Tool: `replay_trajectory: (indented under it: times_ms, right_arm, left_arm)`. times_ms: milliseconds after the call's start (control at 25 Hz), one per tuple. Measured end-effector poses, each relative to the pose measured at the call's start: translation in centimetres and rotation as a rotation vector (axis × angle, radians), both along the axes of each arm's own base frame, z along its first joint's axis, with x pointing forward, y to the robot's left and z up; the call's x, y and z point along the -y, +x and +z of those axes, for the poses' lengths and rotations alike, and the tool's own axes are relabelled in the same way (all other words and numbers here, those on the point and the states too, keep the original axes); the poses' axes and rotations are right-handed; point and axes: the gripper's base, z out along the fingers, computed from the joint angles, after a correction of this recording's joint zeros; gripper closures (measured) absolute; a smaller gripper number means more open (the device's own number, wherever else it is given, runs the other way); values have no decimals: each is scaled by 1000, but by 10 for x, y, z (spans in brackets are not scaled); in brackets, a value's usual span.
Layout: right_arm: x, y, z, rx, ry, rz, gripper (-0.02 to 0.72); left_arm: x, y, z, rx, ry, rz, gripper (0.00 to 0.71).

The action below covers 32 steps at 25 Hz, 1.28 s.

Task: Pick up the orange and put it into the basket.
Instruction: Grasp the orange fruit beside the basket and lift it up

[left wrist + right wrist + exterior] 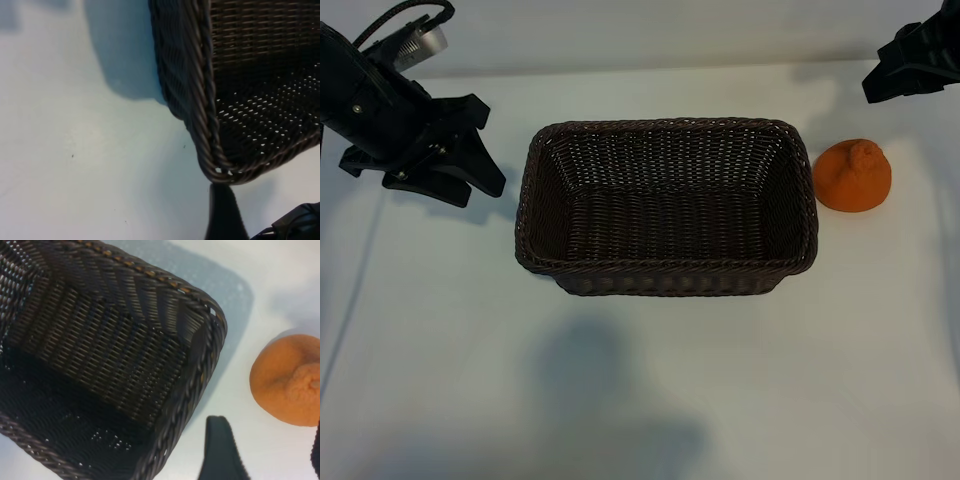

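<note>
The orange (pixel 852 176) sits on the white table just right of the basket (pixel 665 266), apart from it. The basket is dark brown woven wicker and has nothing inside. My right gripper (pixel 902 74) hovers behind and slightly right of the orange, open and holding nothing. In the right wrist view the orange (pixel 287 382) lies beyond one dark finger (pixel 220 452), beside the basket's corner (pixel 210 347). My left gripper (pixel 486 148) hangs open to the left of the basket, nothing between its fingers. The left wrist view shows one finger (pixel 225 215) close to the basket's corner (pixel 207 150).
White table surface (pixel 640 380) spreads in front of the basket, crossed by a soft shadow. The left arm's body and cable (pixel 380 90) occupy the far left corner.
</note>
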Motion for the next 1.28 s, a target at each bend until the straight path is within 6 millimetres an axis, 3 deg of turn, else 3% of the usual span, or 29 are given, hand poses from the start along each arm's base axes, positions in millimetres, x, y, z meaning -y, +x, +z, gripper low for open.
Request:
replay_trajectory:
  times_ms: [280,1280]
  right_arm:
    - [0,0,0,0,0,0,270]
    - [1,2,0,9,1,-29,270]
  left_arm:
    - [2,-7,21,72,-26,-11,230]
    - [3,-3,32,115,-47,-17,230]
